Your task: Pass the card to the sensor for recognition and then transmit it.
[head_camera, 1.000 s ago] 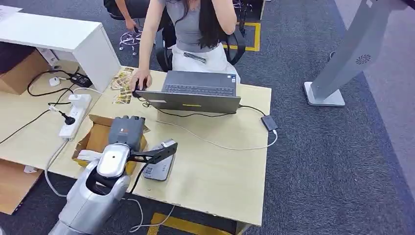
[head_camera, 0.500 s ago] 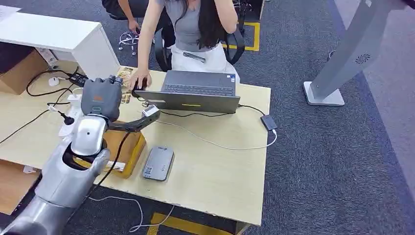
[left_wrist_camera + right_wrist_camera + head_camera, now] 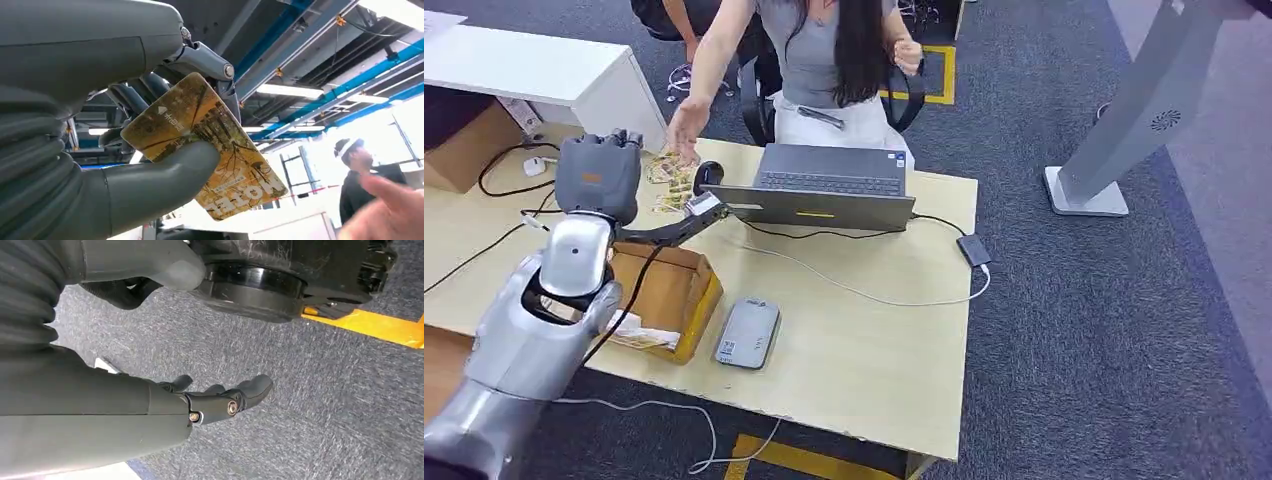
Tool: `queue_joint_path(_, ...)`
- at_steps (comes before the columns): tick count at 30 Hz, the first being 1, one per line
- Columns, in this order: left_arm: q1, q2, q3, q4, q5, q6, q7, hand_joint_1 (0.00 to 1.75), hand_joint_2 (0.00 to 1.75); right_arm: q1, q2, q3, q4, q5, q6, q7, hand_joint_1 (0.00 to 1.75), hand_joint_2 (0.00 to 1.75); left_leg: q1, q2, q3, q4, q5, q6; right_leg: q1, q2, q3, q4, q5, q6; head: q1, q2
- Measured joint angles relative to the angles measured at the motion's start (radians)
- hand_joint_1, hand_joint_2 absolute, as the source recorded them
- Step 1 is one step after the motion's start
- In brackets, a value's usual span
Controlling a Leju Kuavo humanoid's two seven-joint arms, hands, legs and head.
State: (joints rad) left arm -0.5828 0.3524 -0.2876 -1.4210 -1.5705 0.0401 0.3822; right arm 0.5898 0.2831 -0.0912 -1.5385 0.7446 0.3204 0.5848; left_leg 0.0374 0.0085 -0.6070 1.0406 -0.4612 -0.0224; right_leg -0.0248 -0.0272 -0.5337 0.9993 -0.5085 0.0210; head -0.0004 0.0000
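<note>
Cardboard box [image 3: 669, 290], open and brown, is seated at the left of the light wooden table [image 3: 864, 340]. Above it the left hand [image 3: 599, 178] is raised. In the left wrist view, a yellow printed card [image 3: 210, 150] is pinched between the thumb and the dark fingers [image 3: 140, 90]. A person's hand [image 3: 686, 128] is extended just beside the left hand. A grey flat sensor pad [image 3: 747, 333] is placed right of the box, with a grey laptop [image 3: 824, 185] behind. The right hand [image 3: 215, 400] is held over grey carpet, fingers apart and holding nothing.
</note>
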Motion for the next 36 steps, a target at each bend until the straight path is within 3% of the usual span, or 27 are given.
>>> queue_joint_path(15, -0.037, 0.011, 0.043, 0.064, 0.0, 0.02, -0.053, 1.75, 1.75, 0.001, 0.0, 0.0, 0.002, -0.002, -0.008, 0.019, 0.0, 1.75, 0.0, 0.0, 0.0, 0.0, 0.0, 0.0, 0.0, 0.0, 0.0, 0.0, 0.0, 0.0, 0.0, 0.0)
queue_joint_path(16, -0.038, 0.01, 0.043, 0.065, 0.0, 0.02, -0.059, 1.57, 1.75, 0.001, 0.0, 0.0, 0.002, -0.002, -0.008, 0.019, 0.0, 1.75, 0.0, 0.0, 0.0, 0.0, 0.0, 0.0, 0.0, 0.0, 0.0, 0.0, 0.0, 0.0, 0.0, 0.0)
queue_joint_path(20, -0.042, 0.005, 0.043, 0.071, 0.0, 0.024, -0.06, 1.57, 1.75, 0.001, 0.0, 0.0, 0.002, -0.002, -0.008, 0.015, 0.0, 1.75, 0.0, 0.0, 0.0, 0.0, 0.0, 0.0, 0.0, 0.0, 0.0, 0.0, 0.0, 0.0, 0.0, 0.0)
queue_joint_path(21, -0.042, 0.004, 0.043, 0.072, 0.0, 0.024, -0.06, 0.94, 1.75, 0.001, 0.0, 0.0, 0.002, -0.002, -0.008, 0.014, 0.0, 1.75, 0.0, 0.0, 0.0, 0.0, 0.0, 0.0, 0.0, 0.0, 0.0, 0.0, 0.0, 0.0, 0.0, 0.0)
queue_joint_path(22, -0.042, 0.002, 0.043, 0.072, 0.0, 0.024, -0.06, 0.0, 1.75, 0.001, 0.0, 0.0, 0.002, -0.002, -0.008, 0.013, 0.0, 1.75, 0.0, 0.0, 0.0, 0.0, 0.0, 0.0, 0.0, 0.0, 0.0, 0.0, 0.0, 0.0, 0.0, 0.0)
queue_joint_path(30, -0.042, -0.003, 0.043, 0.075, 0.0, 0.024, -0.061, 0.0, 1.75, 0.001, 0.0, 0.0, 0.002, -0.002, -0.004, 0.011, 0.0, 1.75, 0.0, 0.0, 0.0, 0.0, 0.0, 0.0, 0.0, 0.0, 0.0, 0.0, 0.0, 0.0, 0.0, 0.0)
queue_joint_path(36, -0.025, -0.041, 0.042, 0.045, 0.0, 0.018, -0.097, 0.0, 1.75, 0.001, 0.0, 0.0, 0.002, -0.006, -0.006, 0.012, 0.0, 1.75, 0.0, 0.0, 0.0, 0.0, 0.0, 0.0, 0.0, 0.0, 0.0, 0.0, 0.0, 0.0, 0.0, 0.0)
